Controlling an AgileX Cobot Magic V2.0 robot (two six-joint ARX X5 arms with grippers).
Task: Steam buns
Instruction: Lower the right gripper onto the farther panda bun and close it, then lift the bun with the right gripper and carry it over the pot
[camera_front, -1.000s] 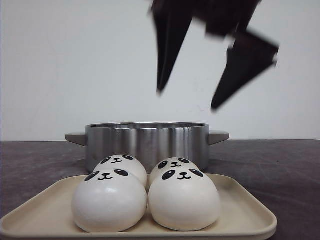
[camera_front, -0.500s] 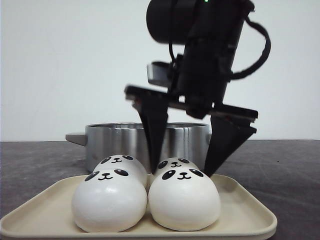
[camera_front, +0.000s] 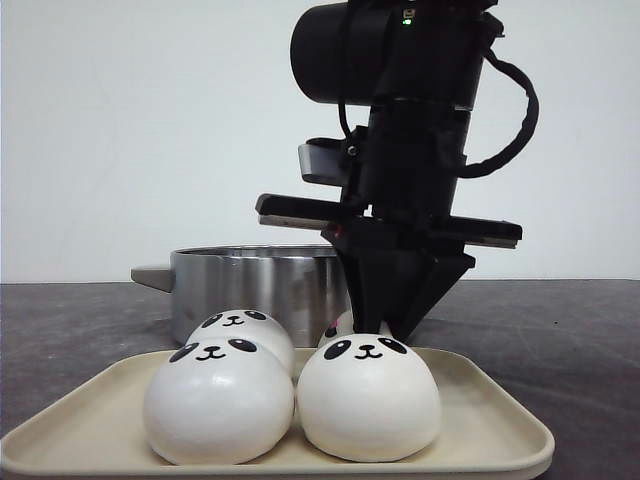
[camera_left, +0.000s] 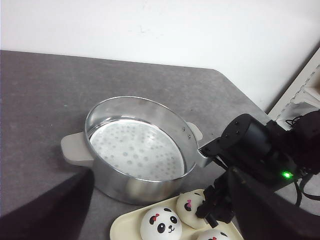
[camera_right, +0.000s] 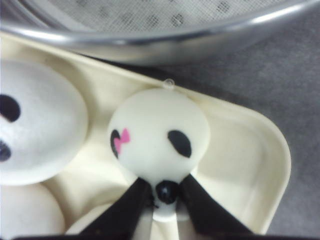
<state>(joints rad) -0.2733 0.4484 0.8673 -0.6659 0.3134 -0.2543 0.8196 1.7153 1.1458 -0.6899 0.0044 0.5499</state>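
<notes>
Buns, four of them, smooth white domes with black panda faces, sit together on a cream rounded-square plastic tray (camera_front: 480, 420) at the near edge of the dark grey desk (camera_front: 560, 330). Two stand in front: the front-left bun (camera_front: 218, 400) and the front-right bun (camera_front: 368, 400). Behind them are the back-left bun (camera_front: 242, 330) and the back-right bun (camera_right: 159, 135), which carries a pink bow mark by one eye patch.

The right hand (camera_front: 385, 325) reaches straight down from above onto the back-right bun. Its two black fingers (camera_right: 131, 207) are drawn in narrow and press on the bun's lower face from both sides, with the small black nose between them; the bun rests on the tray in the grip.

Just behind the tray stands a round stainless-steel steamer pot (camera_left: 135, 150) with grey side handles and a perforated plate inside.

The left hand shows only as a dark blur in its own wrist view, but it is fully open.
</notes>
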